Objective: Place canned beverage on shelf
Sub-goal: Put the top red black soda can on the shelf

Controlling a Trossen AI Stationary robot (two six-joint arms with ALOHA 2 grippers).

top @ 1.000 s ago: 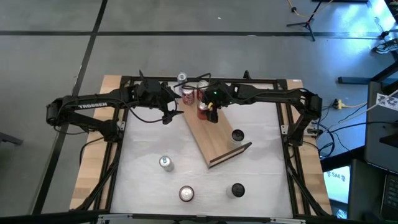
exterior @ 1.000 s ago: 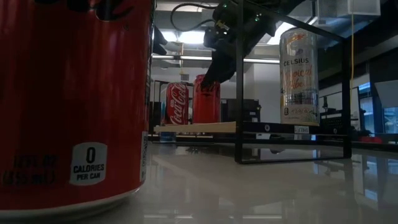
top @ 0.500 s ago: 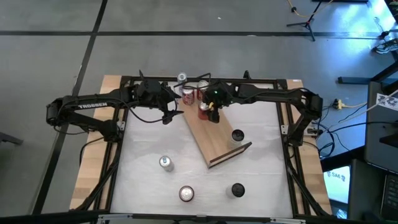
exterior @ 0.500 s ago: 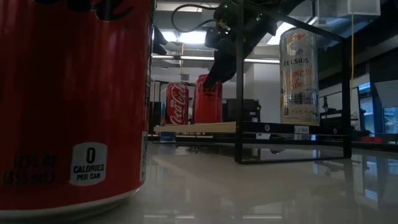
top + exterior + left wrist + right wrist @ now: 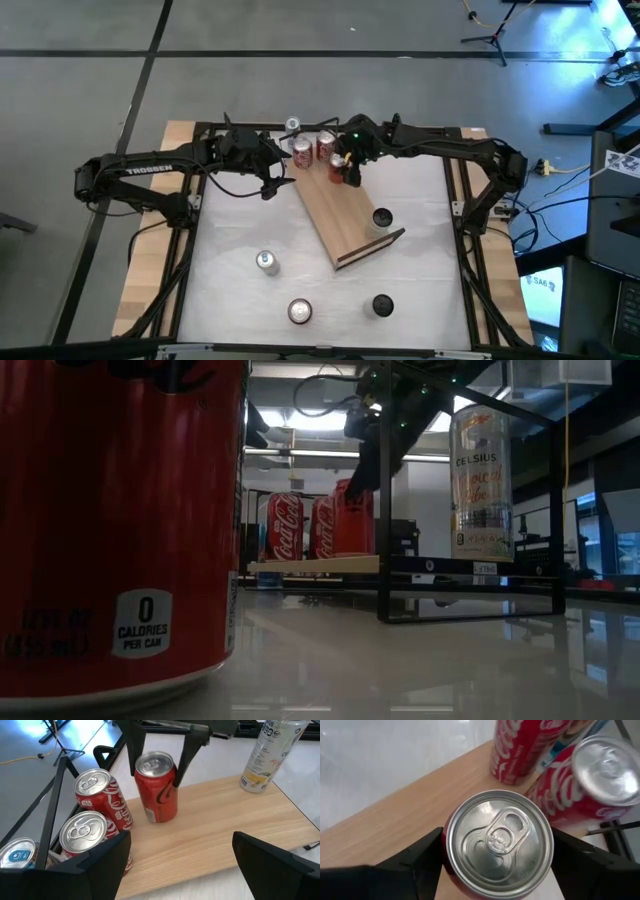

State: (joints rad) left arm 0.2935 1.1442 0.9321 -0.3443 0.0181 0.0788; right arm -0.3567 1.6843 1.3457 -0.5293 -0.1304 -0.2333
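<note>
Over the last second my right pincer has carried the can a little along the shelf, away from the left pincer and toward the shelf's edge. In the low view this opens a gap that shows a second of the two cola cans behind it. The pincer is still clasped on the can, one finger on each side of its upper wall. From the left wrist view the can's base looks to be down on the wood, upright, directly beneath the pincer, with the cola cans just beside it toward the rail. I read that as the placement being nearly done: the can is on the shelf but not yet let go. The next step would be spreading the fingers and lifting straight up, with care because the neighbouring cans stand close to one finger. My left pincer hangs released, fingers wide, near the same end of the shelf over the counter, facing the can and holding nothing.
</note>
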